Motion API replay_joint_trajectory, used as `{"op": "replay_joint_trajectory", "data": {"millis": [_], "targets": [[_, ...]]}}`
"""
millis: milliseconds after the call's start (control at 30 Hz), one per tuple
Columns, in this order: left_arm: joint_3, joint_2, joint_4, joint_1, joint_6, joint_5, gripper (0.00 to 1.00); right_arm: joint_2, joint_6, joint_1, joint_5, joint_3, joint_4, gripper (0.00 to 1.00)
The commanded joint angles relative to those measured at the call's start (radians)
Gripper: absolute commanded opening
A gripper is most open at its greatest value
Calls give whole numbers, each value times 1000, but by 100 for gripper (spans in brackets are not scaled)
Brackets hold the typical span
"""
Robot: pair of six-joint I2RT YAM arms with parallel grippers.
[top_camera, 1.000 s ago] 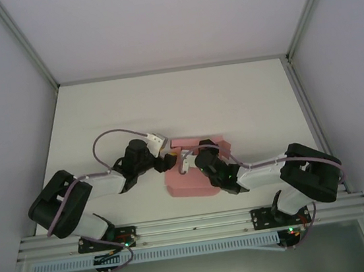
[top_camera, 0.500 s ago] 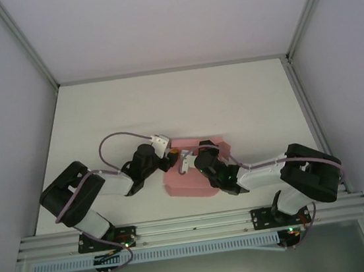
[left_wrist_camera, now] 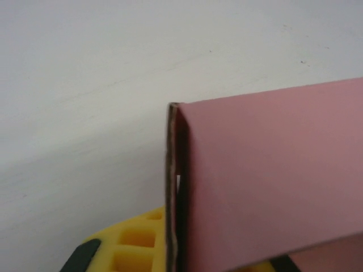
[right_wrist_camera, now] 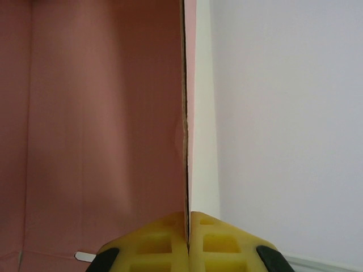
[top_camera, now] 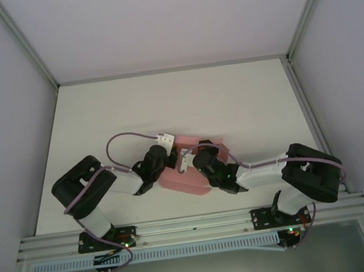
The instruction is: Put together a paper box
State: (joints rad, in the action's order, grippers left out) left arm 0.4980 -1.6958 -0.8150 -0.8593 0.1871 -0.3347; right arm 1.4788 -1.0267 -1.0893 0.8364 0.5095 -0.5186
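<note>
- The box (top_camera: 186, 180) sits at the near middle of the table, between the two grippers.
- The right gripper (right_wrist_camera: 188, 241) pinches one upright wall edge-on, jaws narrowed onto the card (probably to brace it for folding).
- The left gripper (left_wrist_camera: 204, 258) straddles a folded panel's corner. Whether its jaws actually clamp the panel cannot be told.

From above, both wrists cover the middle of the paper box (top_camera: 184, 182), so the fingertips of the left tool (top_camera: 170, 155) and right tool (top_camera: 186, 160) are lost. Up close on the left, one yellow pad (left_wrist_camera: 133, 245) is clipped by the bottom edge and its partner sits behind the pink panel, so the grip is unreadable. On the right wrist view, the card runs off top and left.
</note>
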Motion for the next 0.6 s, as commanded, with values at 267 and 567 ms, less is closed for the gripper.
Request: {"op": "replay_joint_trajectory", "data": {"millis": [267, 567], "targets": [[41, -47, 291, 66, 179, -549, 0, -33, 69, -5, 11, -18, 184, 0], [54, -46, 381, 93, 245, -553, 0, -60, 83, 3, 7, -11, 216, 0]]}}
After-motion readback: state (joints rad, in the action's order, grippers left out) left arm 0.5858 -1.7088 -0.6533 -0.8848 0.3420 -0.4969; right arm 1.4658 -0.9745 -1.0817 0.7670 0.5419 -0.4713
